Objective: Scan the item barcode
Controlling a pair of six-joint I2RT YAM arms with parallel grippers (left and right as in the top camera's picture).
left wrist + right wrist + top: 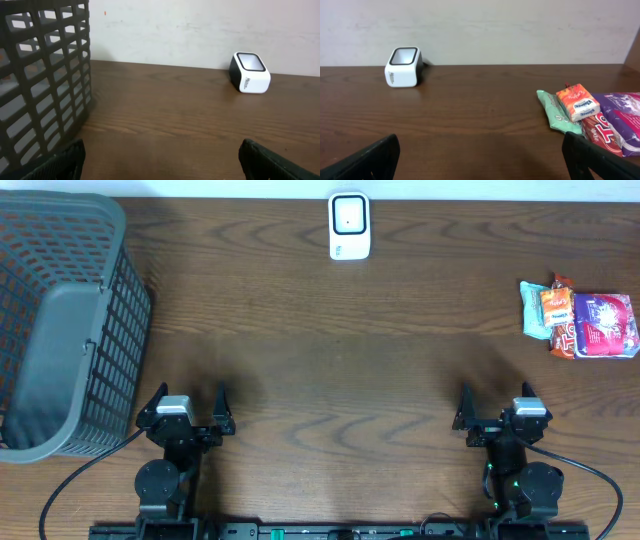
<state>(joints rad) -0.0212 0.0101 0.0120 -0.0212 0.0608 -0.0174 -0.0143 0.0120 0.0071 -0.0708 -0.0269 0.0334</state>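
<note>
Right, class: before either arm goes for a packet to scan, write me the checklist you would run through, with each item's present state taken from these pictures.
1. Right gripper open, holding nothing: ok.
2. Left gripper open, holding nothing: ok.
3. Scanner standing at the far side of the table, nothing covering its window: ok.
4. Packets in view, on the right gripper's side: ok.
5. One packet lying apart from the others for a clean grasp: not ok, they overlap in a pile.
6. Barcode face of any packet visible: cannot tell.
</note>
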